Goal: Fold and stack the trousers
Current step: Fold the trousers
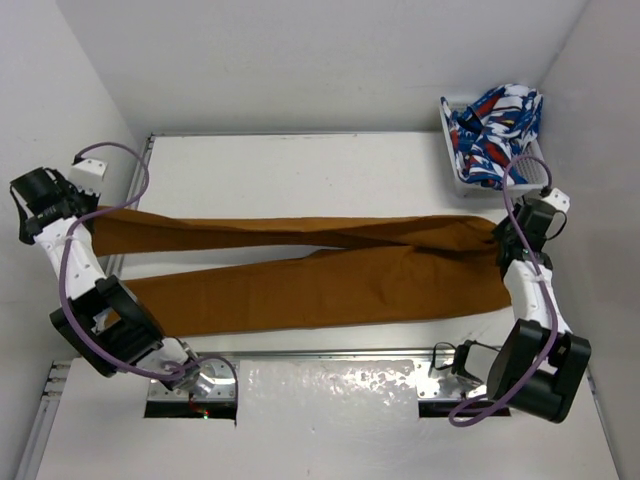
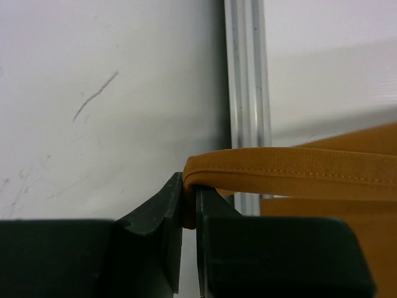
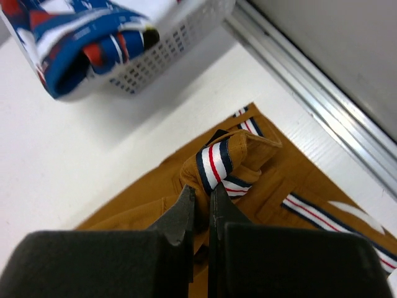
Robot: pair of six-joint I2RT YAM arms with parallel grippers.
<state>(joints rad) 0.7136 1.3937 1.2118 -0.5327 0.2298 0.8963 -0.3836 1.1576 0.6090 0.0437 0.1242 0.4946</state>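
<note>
The mustard-brown trousers lie spread across the table, legs pointing left, waistband at the right. My left gripper is shut on the hem of the far leg at the table's left edge, holding it well above the surface. My right gripper is shut on the waistband, pinching a bunched fold that shows the navy, white and red striped inner edge. The near leg lies flat on the table.
A white basket with blue-white-red patterned clothes stands at the back right, close behind the right gripper; it also shows in the right wrist view. A metal rail runs along the table's left edge.
</note>
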